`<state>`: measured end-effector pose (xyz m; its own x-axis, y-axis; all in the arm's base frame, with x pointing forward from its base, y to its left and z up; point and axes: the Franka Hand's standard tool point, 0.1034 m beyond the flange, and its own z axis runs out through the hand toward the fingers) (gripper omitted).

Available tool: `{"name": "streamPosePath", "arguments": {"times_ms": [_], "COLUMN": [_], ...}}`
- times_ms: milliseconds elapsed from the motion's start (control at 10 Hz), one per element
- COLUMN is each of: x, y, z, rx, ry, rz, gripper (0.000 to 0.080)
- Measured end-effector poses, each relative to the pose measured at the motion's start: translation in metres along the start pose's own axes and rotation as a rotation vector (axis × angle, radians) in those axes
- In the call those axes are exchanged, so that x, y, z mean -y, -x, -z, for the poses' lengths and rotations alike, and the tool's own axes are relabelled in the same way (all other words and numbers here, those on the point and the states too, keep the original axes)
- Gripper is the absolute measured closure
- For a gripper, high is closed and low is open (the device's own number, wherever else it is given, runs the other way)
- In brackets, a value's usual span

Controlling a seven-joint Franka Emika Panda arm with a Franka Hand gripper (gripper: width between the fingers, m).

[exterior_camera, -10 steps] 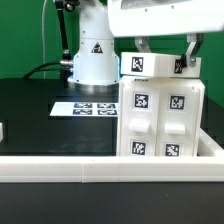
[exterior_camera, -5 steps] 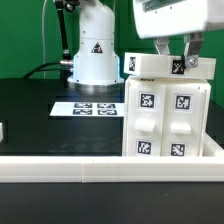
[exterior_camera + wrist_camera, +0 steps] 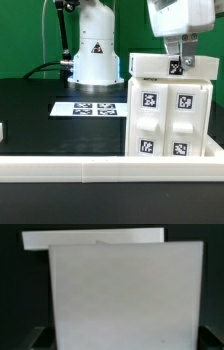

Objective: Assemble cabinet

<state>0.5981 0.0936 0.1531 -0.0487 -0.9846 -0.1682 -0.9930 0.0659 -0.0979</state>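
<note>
The cabinet [image 3: 172, 115] is a tall white box standing upright at the exterior view's right, with two tagged door panels on its front. A white top panel [image 3: 150, 68] with a small tag lies across it. My gripper [image 3: 178, 58] comes down from above and is shut on this top panel at its right part. In the wrist view the white panel [image 3: 120, 291] fills most of the picture, and my dark fingers [image 3: 38, 339] show at its two sides. The cabinet's inside is hidden.
The marker board [image 3: 87, 108] lies flat on the black table to the left of the cabinet. The white robot base [image 3: 92, 55] stands behind it. A white rail [image 3: 90, 170] runs along the table's front edge. A small white piece [image 3: 2, 130] shows at the far left.
My gripper has moved to the exterior view's right, and the cabinet with its top panel has shifted right with it.
</note>
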Motion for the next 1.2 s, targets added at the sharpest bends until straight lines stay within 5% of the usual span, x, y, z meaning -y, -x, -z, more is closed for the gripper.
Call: {"name": "streamPosePath", "arguments": {"times_ms": [100, 600, 900, 1000, 1200], "x": [0.0, 0.003, 0.002, -0.002, 0.005], "y": [0.0, 0.005, 0.006, 0.008, 0.012], "z": [0.001, 0.031, 0.028, 0.028, 0.031], "rx": [0.003, 0.068, 0.066, 0.057, 0.062], "ry": [-0.002, -0.056, -0.052, -0.003, 0.018], "rz": [0.036, 0.076, 0.115, 0.248, 0.529], "gripper": [0.0036, 0.0002, 0.0002, 0.0002, 0.0002]}}
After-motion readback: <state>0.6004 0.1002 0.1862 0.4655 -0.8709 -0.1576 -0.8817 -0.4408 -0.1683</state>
